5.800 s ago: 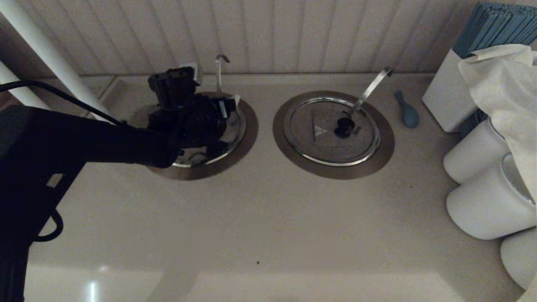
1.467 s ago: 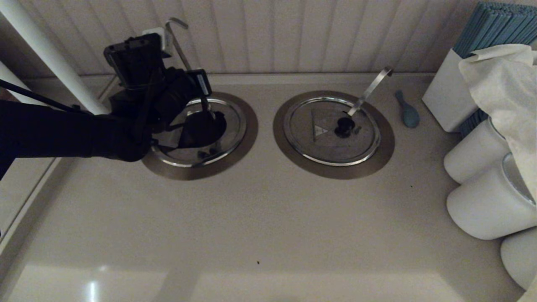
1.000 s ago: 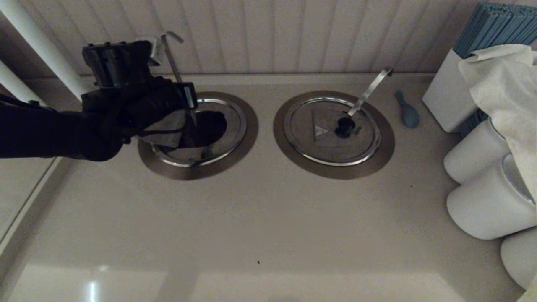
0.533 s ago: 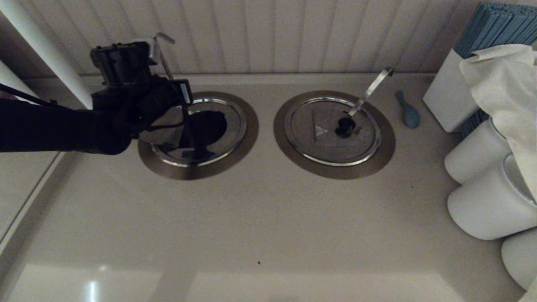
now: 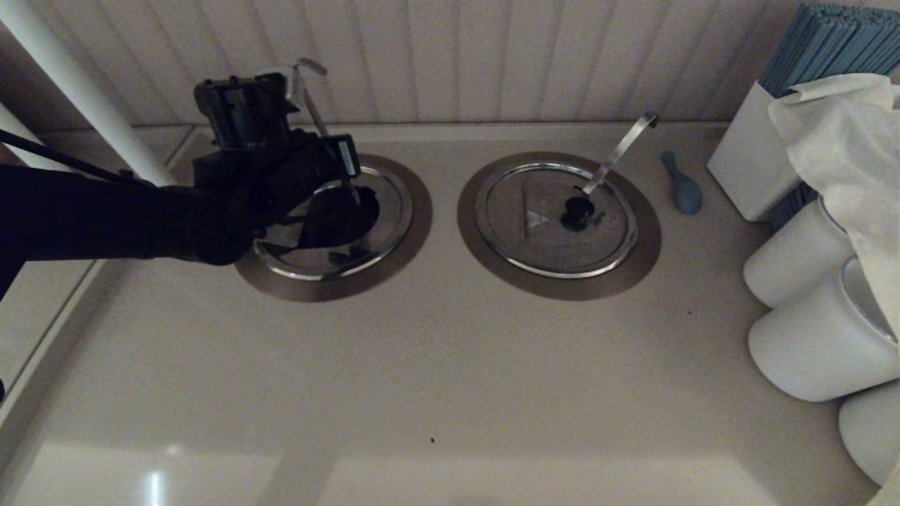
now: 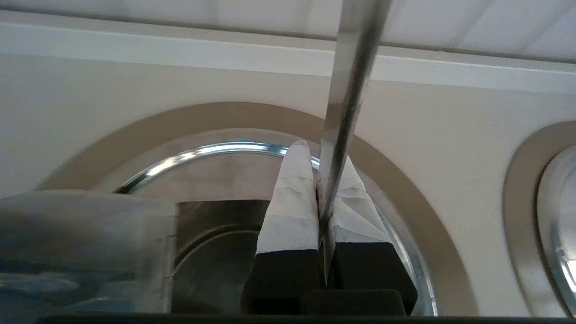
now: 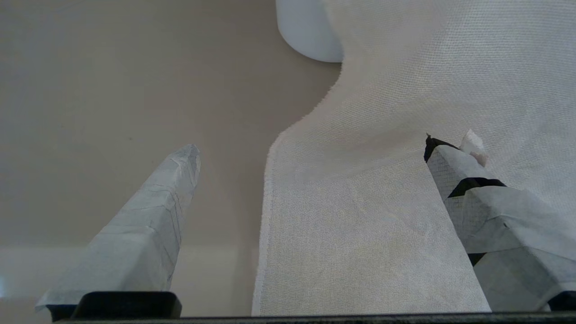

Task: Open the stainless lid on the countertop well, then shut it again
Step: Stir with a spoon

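Note:
The countertop well (image 5: 346, 211) shows as a dark opening inside its wide dull-steel collar (image 5: 415, 232). One half of the stainless lid (image 5: 281, 228) is tilted up on its hinge, partly hidden by my left arm. The thin hook-ended ladle rod (image 5: 309, 91) leans up toward the back wall. My left gripper (image 5: 339, 184) hangs over the well. In the left wrist view it (image 6: 315, 148) is shut on the rod (image 6: 348, 90), with the raised lid half (image 6: 85, 243) beside it and the well (image 6: 211, 265) below. My right gripper (image 7: 310, 144) is open above a white cloth (image 7: 369, 216).
The twin lid (image 5: 534, 239) with its broad flat ladle handle (image 5: 622, 151) lies shut to the right. A blue spoon (image 5: 680, 184), a white box (image 5: 745, 161), white canisters (image 5: 808, 337) and draped cloth (image 5: 844, 140) crowd the right side. A white pole (image 5: 77, 91) stands back left.
My left gripper has swung to the right, back over the well, carrying the rod's hook rightward. The raised lid half has come lower than one second ago.

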{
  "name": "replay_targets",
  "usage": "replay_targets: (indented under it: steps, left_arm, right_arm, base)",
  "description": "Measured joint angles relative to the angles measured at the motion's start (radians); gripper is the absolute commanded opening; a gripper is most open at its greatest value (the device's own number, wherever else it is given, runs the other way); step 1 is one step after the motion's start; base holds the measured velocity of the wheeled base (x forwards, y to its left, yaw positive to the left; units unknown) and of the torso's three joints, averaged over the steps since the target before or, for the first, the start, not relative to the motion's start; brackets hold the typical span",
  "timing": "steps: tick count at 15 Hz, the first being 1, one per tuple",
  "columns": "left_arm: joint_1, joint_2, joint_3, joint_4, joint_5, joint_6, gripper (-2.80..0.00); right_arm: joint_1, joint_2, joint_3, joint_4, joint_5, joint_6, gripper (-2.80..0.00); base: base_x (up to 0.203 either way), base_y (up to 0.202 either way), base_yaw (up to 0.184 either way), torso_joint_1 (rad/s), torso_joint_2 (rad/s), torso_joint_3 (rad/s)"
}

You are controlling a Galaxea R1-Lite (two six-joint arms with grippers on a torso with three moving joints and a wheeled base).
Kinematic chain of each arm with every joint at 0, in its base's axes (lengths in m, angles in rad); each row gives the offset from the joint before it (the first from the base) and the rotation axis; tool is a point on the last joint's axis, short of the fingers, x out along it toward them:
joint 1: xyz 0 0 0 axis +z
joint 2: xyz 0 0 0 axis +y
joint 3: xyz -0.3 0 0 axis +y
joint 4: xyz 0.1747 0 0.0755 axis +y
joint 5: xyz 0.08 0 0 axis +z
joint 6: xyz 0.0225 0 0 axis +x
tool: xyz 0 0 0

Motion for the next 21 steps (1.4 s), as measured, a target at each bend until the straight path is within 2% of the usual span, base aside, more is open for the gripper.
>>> replay_targets:
  steps: [2,5,8,10,12,15,17,18,21]
  left_arm:
    - [-0.001,-0.012,0.01,0.002,-0.007,0.001,-2.8]
    - [-0.001,-0.048,0.057,0.008,-0.073,0.004,-2.8]
    - [0.016,-0.085,0.083,0.1,-0.107,0.019,-2.8]
    - [0.053,-0.096,0.086,0.14,-0.118,0.06,-2.8]
    - [0.092,-0.093,0.085,0.141,-0.111,0.124,-2.8]
    - [0.118,-0.066,0.055,0.144,-0.081,0.139,-2.8]
    - [0.121,-0.028,-0.002,0.126,-0.015,0.123,-2.8]
    - [0.113,-0.007,-0.027,0.099,0.018,0.094,-2.8]
    - [0.065,0.031,-0.056,0.062,0.032,0.034,-2.8]
  right_arm:
    - [0.0,0.0,0.0,0.0,0.0,0.0,0.0]
    - [0.0,0.0,0.0,0.0,0.0,0.0,0.0]
    - [0.0,0.0,0.0,0.0,0.0,0.0,0.0]
    - [0.0,0.0,0.0,0.0,0.0,-0.001,0.0]
    - [0.0,0.0,0.0,0.0,0.0,0.0,0.0]
    - [0.0,0.0,0.0,0.0,0.0,0.0,0.0]
    - [0.0,0.0,0.0,0.0,0.0,0.0,0.0]
    - [0.0,0.0,0.0,0.0,0.0,0.0,0.0]
    - [0.0,0.0,0.0,0.0,0.0,0.0,0.0]
  base:
    - [0.0,0.0,0.0,0.0,0.0,0.0]
    - [0.0,0.0,0.0,0.0,0.0,0.0]
    - [0.0,0.0,0.0,0.0,0.0,0.0]
    - [0.0,0.0,0.0,0.0,0.0,0.0]
    - [0.0,0.0,0.0,0.0,0.0,0.0]
    - [0.0,0.0,0.0,0.0,0.0,0.0]
    - [0.0,0.0,0.0,0.0,0.0,0.0]
    - [0.0,0.0,0.0,0.0,0.0,0.0]
    - [0.0,0.0,0.0,0.0,0.0,0.0]
